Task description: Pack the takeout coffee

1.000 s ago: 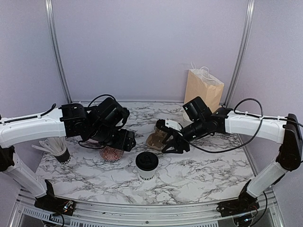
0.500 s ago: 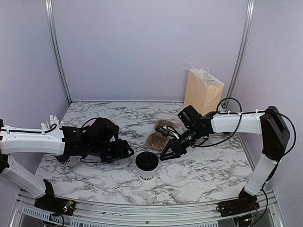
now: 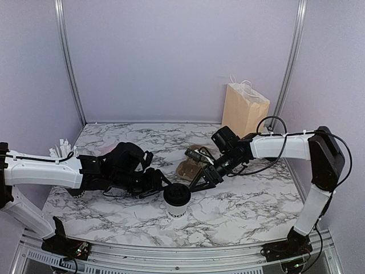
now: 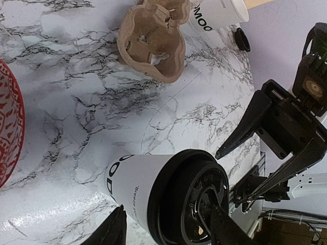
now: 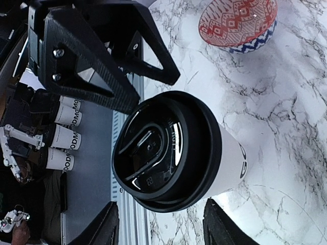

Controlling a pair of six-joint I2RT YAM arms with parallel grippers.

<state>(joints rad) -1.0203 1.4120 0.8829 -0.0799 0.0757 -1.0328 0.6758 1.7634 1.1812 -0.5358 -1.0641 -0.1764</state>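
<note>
White tapered paper cup point(image 3: 177, 210), black plastic lid point(image 3: 177, 194), upright on counter point(image 3: 239, 220), middle of near edge.
Left end effector point(image 3: 161, 185) and right end effector point(image 3: 198, 184) flank it, both spread, nothing pinched; likely squaring up a side grasp.

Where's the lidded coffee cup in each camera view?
Top external: coffee cup stands front centre, just below the middle.
Left wrist: cup at bottom centre, lid towards the camera.
Right wrist: cup in the centre, lid towards the camera.
Shared landmark: red patterned bowl, seen in both wrist views.
</note>
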